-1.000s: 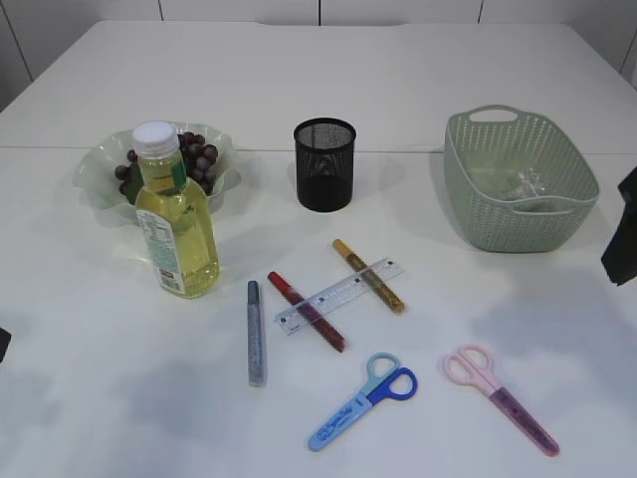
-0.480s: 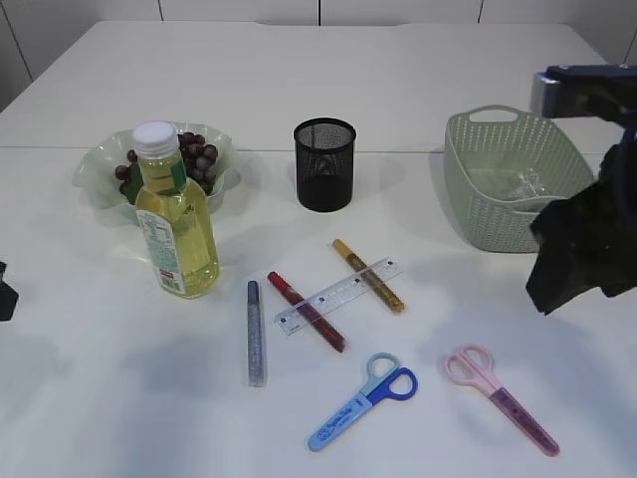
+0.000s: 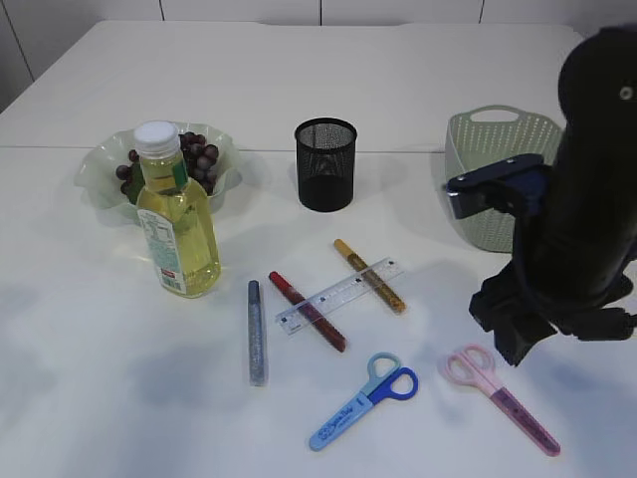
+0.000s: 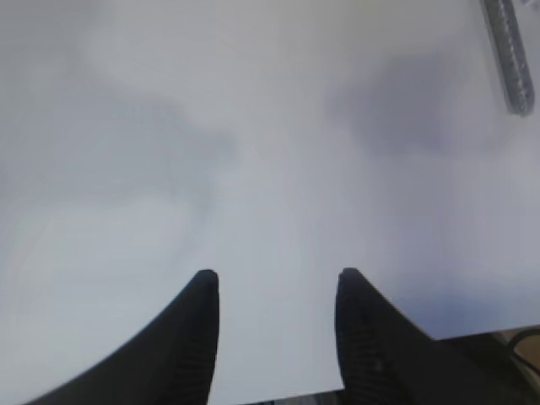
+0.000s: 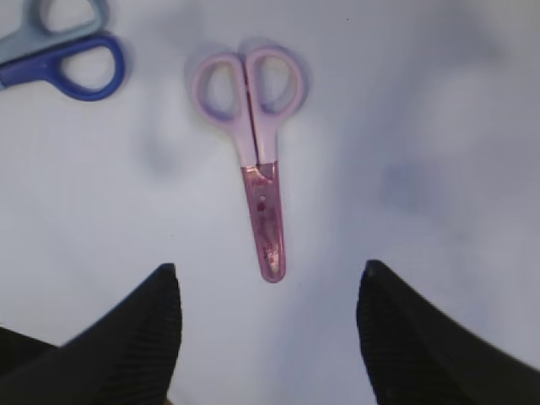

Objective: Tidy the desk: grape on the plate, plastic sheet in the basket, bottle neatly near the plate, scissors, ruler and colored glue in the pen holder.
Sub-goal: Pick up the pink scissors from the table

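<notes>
The white worktop (image 3: 299, 80) carries everything. The right arm (image 3: 587, 199) stands over its right side, partly covering the green woven basket (image 3: 488, 139). The oil bottle (image 3: 177, 214) stands upright just in front of the ruffled plate (image 3: 100, 169), which holds the grapes (image 3: 199, 157). The black mesh pen holder (image 3: 324, 164) stands apart, mid-worktop. A clear ruler (image 3: 340, 295) lies across the red glue stick (image 3: 307, 311) and the gold glue stick (image 3: 369, 275); a silver glue stick (image 3: 257, 332) lies beside them. Blue scissors (image 3: 363, 401) and pink scissors (image 3: 501, 397) lie nearer the front. The right end effector (image 5: 270, 295) hangs released above the pink scissors, gripping nothing. The left end effector (image 4: 274, 283) is released over bare worktop.
</notes>
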`<move>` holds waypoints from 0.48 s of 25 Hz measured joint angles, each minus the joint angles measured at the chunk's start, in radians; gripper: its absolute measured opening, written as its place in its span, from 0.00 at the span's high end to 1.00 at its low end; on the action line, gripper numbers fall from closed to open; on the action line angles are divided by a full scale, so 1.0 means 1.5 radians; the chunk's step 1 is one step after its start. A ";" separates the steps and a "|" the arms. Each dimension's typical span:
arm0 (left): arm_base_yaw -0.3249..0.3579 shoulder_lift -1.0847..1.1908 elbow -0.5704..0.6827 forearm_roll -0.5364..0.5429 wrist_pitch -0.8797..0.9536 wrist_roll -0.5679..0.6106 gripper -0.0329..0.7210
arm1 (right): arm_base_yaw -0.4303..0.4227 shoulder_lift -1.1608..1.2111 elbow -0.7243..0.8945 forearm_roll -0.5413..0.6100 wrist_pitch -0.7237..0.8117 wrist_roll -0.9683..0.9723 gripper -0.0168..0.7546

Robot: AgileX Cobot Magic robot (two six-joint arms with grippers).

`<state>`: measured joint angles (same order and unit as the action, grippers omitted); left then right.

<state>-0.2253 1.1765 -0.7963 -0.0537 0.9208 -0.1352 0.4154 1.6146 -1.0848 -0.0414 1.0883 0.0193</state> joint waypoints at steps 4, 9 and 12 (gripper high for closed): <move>0.000 0.000 0.000 0.000 0.045 0.000 0.52 | 0.000 0.050 0.000 -0.008 -0.036 -0.050 0.32; 0.000 0.000 0.000 0.000 0.057 0.002 0.52 | 0.000 0.099 0.000 -0.009 -0.074 -0.105 0.32; 0.000 0.000 0.000 0.000 0.057 0.003 0.52 | 0.000 0.114 0.000 -0.007 -0.094 -0.122 0.32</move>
<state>-0.2253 1.1765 -0.7963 -0.0543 1.0064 -0.1306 0.4154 1.7858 -1.0848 -0.0525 0.9470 -0.1637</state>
